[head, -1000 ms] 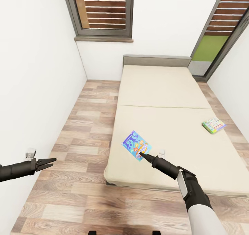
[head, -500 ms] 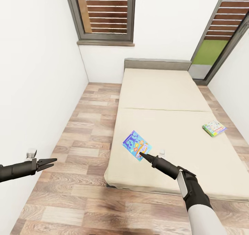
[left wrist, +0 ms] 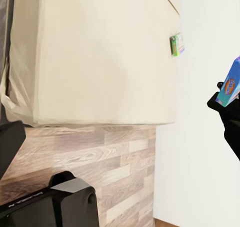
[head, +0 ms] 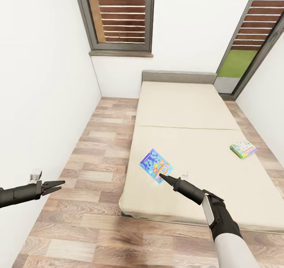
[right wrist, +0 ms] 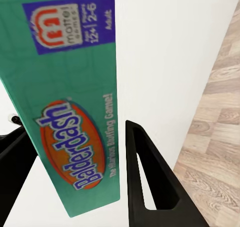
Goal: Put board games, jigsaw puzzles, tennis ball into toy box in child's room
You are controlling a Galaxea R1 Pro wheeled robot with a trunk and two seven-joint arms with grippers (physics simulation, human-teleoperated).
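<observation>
While my right end effector (head: 161, 176) clamps the blue Balderdash box (head: 156, 166) above the bed (head: 189, 114), left end effector (head: 59, 184) parted and empty, I should carry it level and turn slowly.

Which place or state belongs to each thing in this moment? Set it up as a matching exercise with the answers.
Things:
1. blue game
2. green game
3. left tool

Places or states:
A. open, empty, over the floor
B. gripped in the right tool
C. lying flat on the bed, near its right edge

Pairs: 1-B, 2-C, 3-A
</observation>
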